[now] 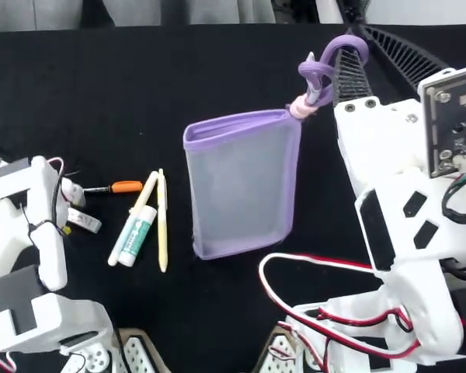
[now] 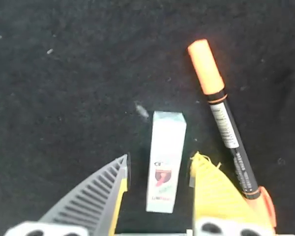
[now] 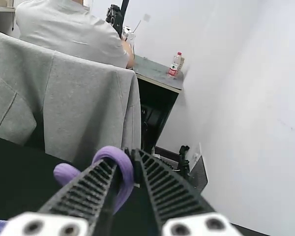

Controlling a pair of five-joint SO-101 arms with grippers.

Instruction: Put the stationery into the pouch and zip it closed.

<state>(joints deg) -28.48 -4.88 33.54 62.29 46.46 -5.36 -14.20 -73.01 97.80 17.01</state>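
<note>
At the left of the black table [image 1: 217, 70], the left arm [image 1: 23, 233] stood over the nearest stationery. Its gripper [image 2: 161, 160] was half open, one finger on either side of a small white box [image 2: 167, 140] that lay flat on the cloth; neither finger appeared to touch the box. Just beside the box lay a black marker with an orange cap [image 2: 221, 113], its tail running under the yellow finger [image 2: 211, 191]. In the high view the same marker [image 1: 115, 187] pointed away from the arm toward the middle of the table.

A little to the right lay three more pieces close together: a white tube with a green label [image 1: 137, 235], a long pale pen [image 1: 145, 194] slanting beside it, and a cream pen [image 1: 162, 221] lying nearly straight.

Farther right, apart from the pens, the purple pouch [image 1: 241, 183] hung in the air from the right gripper, its pale mesh face showing. From its far right corner a purple loop [image 1: 326, 62] rose to the gripper.

The right gripper [image 3: 130, 156] held that loop [image 3: 115, 162], the black ribbed fingers pressed together with the purple band looped around one of them.
</note>
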